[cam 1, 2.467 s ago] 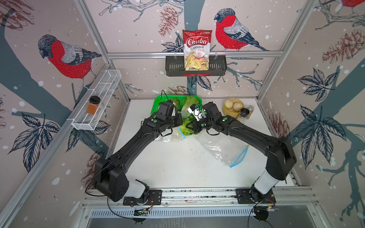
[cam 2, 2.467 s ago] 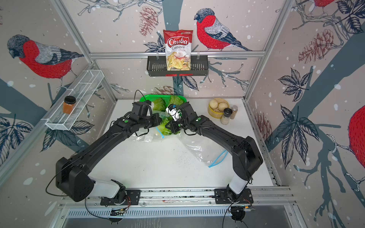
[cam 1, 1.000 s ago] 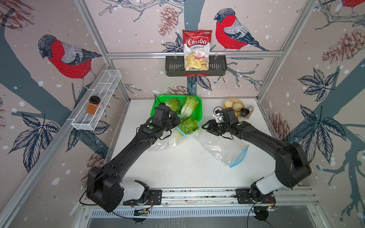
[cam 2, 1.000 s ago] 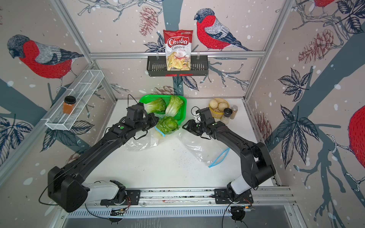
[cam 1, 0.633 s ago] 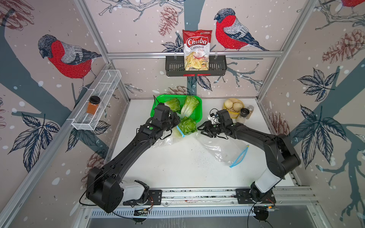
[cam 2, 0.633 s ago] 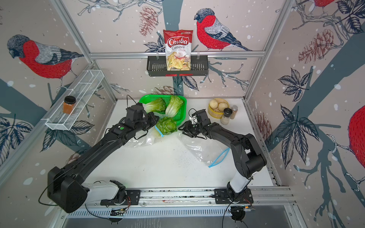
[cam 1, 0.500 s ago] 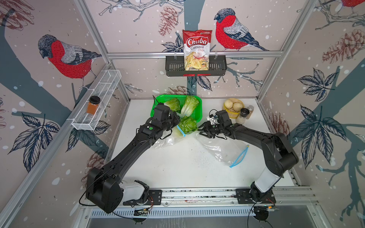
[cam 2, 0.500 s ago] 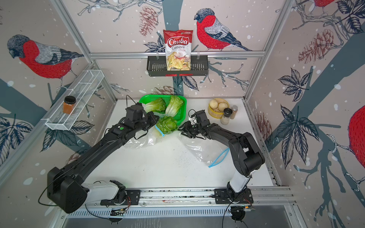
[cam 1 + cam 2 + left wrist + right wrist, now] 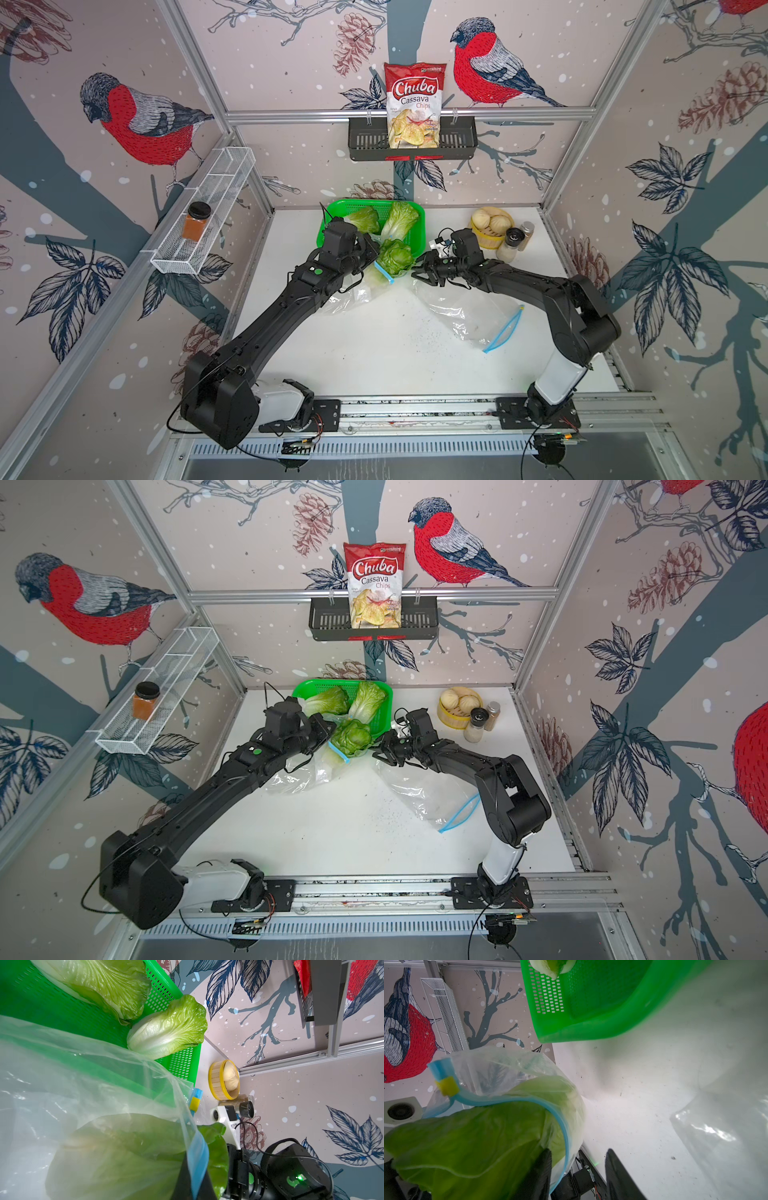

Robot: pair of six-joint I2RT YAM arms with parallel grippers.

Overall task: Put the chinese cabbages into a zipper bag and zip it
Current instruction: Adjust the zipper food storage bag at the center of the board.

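Holding a bag mouth open: one cabbage of three partly in

- Left hand (image 9: 371, 258): pressed together, pinching the blue-zip rim of the zipper bag (image 9: 361, 293). This appears meant to keep the mouth lifted and gaping toward the basket.
- Right hand (image 9: 419, 273): spread, with nothing between its fingers. One finger lies against the leaves of the first cabbage (image 9: 395, 258), likely placed to push it deeper.
- First cabbage: pale base inside the bag, green top sticking out past the zip. It sits between the two hands, just beside the left.
- Second cabbage (image 9: 365, 219) and third cabbage (image 9: 400, 217): lying in the green basket (image 9: 422, 232) just behind the hands, not yet bagged.
- Spare bag (image 9: 465, 316): flat on the surface (image 9: 374, 353) under the right arm.
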